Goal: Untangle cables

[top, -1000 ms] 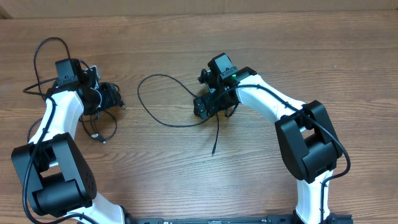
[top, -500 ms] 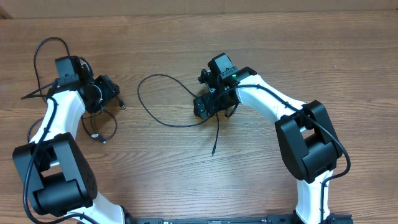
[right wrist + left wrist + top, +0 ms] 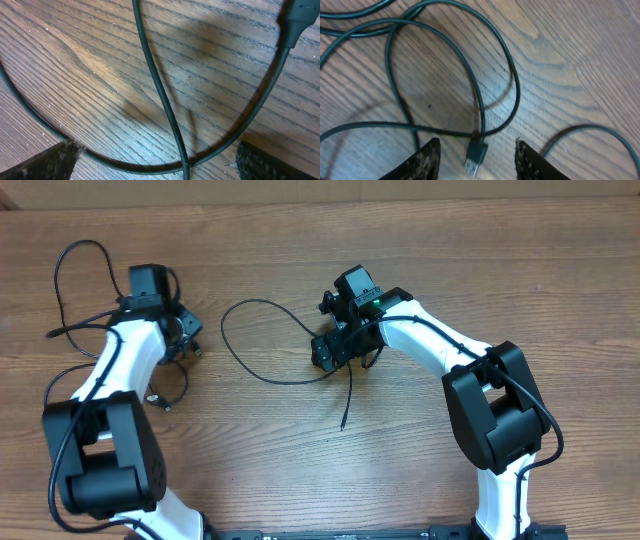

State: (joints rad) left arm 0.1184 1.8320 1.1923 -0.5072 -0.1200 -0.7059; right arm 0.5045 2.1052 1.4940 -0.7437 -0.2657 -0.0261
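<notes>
Shows the cables (image 3: 223,332) on the wooden desk (image 3: 300,470) in two lots. Puts one looped cable (image 3: 159,95) just left of and under the right hand (image 3: 335,352), its tail trailing toward the near desk edge. Places a tangled bunch (image 3: 516,82) well left of the right hand, beneath the left hand (image 3: 180,335). Finds the right hand wide open, straddling strands, gripping nothing. Finds the left hand open too, fingertips (image 3: 427,160) either side of a silver-tipped plug (image 3: 476,159), not touching it.

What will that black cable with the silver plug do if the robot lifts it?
Probably flop and dangle: the cable lies in loose curves. It looks thin, so likely light. Its plug may swing.
</notes>
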